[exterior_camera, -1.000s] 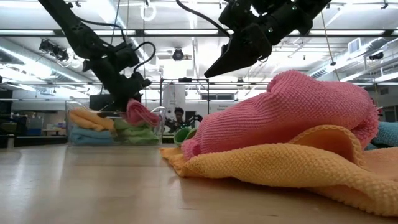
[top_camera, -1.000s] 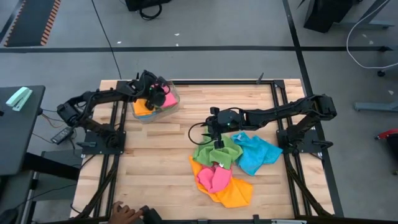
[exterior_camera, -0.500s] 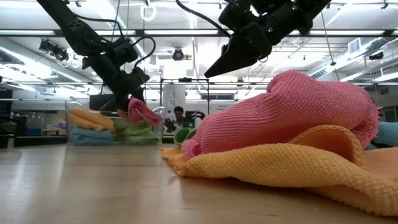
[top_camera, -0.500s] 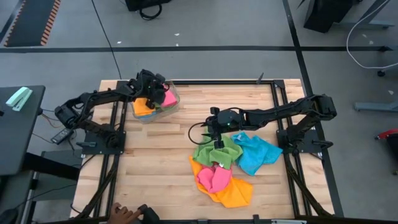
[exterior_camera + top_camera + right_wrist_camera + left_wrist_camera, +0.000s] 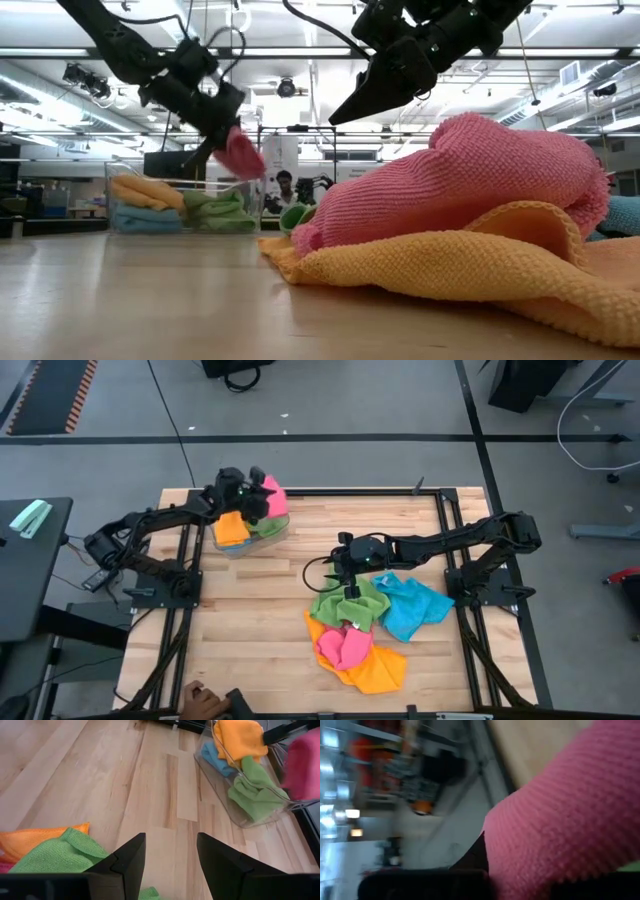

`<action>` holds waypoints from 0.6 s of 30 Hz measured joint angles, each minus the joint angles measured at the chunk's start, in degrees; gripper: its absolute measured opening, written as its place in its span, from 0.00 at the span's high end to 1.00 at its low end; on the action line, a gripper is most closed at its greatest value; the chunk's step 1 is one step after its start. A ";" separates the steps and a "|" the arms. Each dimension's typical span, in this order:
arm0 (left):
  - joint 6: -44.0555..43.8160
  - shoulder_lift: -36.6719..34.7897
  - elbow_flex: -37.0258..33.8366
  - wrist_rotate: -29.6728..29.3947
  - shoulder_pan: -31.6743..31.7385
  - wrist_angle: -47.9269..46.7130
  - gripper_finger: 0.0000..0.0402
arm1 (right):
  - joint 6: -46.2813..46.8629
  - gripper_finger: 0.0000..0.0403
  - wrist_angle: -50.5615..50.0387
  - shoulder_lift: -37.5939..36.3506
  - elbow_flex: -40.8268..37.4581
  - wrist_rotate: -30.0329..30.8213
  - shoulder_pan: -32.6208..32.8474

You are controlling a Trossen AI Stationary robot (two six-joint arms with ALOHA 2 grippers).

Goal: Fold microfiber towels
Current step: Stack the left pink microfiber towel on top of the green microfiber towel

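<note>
My left gripper (image 5: 257,493) is over the far end of the clear plastic bin (image 5: 268,536) at the table's far left, shut on a bunched pink towel (image 5: 272,495). Folded orange (image 5: 231,528), blue (image 5: 212,754) and green (image 5: 255,790) towels lie in the bin. My right gripper (image 5: 351,590) hangs open above a loose pile at the table's middle right: a green towel (image 5: 352,608), a blue one (image 5: 415,607), a pink one (image 5: 340,647) and an orange one (image 5: 378,672). Nothing is between its fingers (image 5: 127,857). My left gripper has the bunched pink towel (image 5: 240,152) pinched at its fingertips, which slant downward from the table's left. The towel sticks out beyond the fingers, lifted clear above the bin's rim. The cloth (image 5: 565,820) fills the right of the wrist view and hides which part is held.
A person's hand (image 5: 203,705) rests at the table's near left edge. Bare wood (image 5: 250,620) lies between the bin and the pile. Black frame rails (image 5: 350,491) run around the table.
My left gripper has risen out of the bin and tipped its fingers upward, carrying the pink towel with it. The towel, low among the bin's cloths a second ago, now hangs above the bin's rim. My right arm has kept still.
</note>
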 joint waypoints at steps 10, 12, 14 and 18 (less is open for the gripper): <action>-43.27 -0.63 0.68 2.84 1.36 3.06 0.96 | 0.09 0.54 0.02 0.00 0.00 0.00 0.00; -54.03 -0.69 2.42 3.15 1.46 0.09 0.97 | 0.13 0.54 0.04 0.00 -0.01 0.00 0.00; -63.82 -0.77 4.33 4.13 1.14 -4.54 0.97 | 0.23 0.54 0.04 0.00 0.00 0.00 -0.01; -81.19 -0.77 5.99 4.70 0.64 -8.63 0.91 | 0.33 0.54 0.04 0.00 -0.01 0.00 0.00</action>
